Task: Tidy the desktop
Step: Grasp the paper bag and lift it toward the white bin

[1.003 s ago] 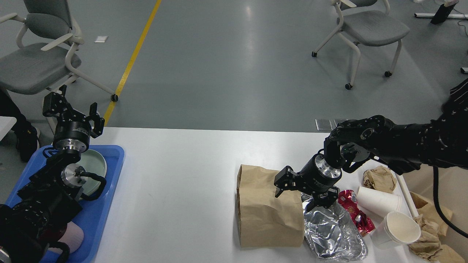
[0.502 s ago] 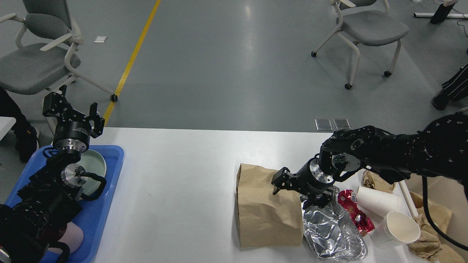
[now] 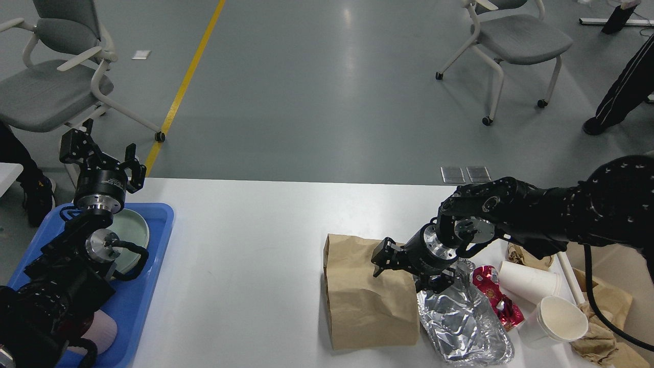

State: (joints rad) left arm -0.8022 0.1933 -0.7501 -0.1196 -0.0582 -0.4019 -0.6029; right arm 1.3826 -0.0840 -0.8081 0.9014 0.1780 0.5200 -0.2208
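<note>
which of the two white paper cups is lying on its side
The farther white cup, beside the red wrapper; the nearer cup shows its open mouth upward.

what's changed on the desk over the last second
The right gripper slid left along the paper bag's right edge, and the bag shifted left with it. No clear grasp shows. The left gripper, tray, foil bag and cups stayed put.

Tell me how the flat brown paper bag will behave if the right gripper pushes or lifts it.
The brown paper bag lies flat and creased, so it is probably light and floppy. On the smooth white desktop it would likely slide easily. Lifted by the right gripper, it may sag.
</note>
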